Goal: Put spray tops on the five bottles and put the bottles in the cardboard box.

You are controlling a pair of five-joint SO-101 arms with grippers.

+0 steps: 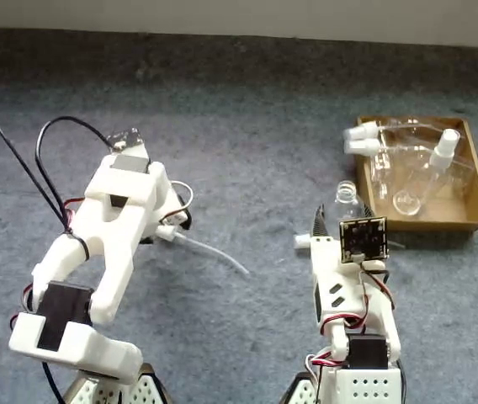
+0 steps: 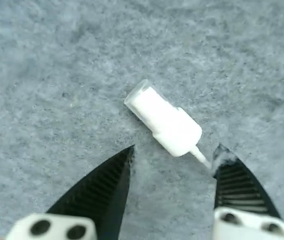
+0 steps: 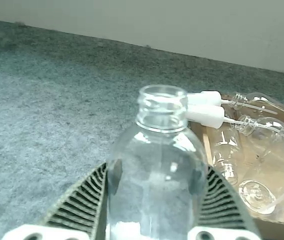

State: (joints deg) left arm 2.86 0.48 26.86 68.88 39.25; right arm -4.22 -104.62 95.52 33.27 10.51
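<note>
A white spray top (image 2: 164,120) with a thin dip tube (image 1: 214,252) lies on the grey carpet. My left gripper (image 2: 174,152) hovers just above it, open, with the cap's tube end between its black fingertips (image 2: 107,182). In the high view that gripper (image 1: 172,225) sits left of centre. My right gripper (image 3: 154,175) is shut on a clear bottle (image 3: 157,160) that stands upright with its neck uncapped. In the high view this bottle (image 1: 347,196) stands just left of the cardboard box (image 1: 441,225).
The cardboard box holds several clear bottles (image 1: 407,168) lying down with white spray tops (image 1: 363,139) fitted. They also appear behind the held bottle, in the box (image 3: 282,220). Open carpet lies between the two arms. A pale wall borders the far side.
</note>
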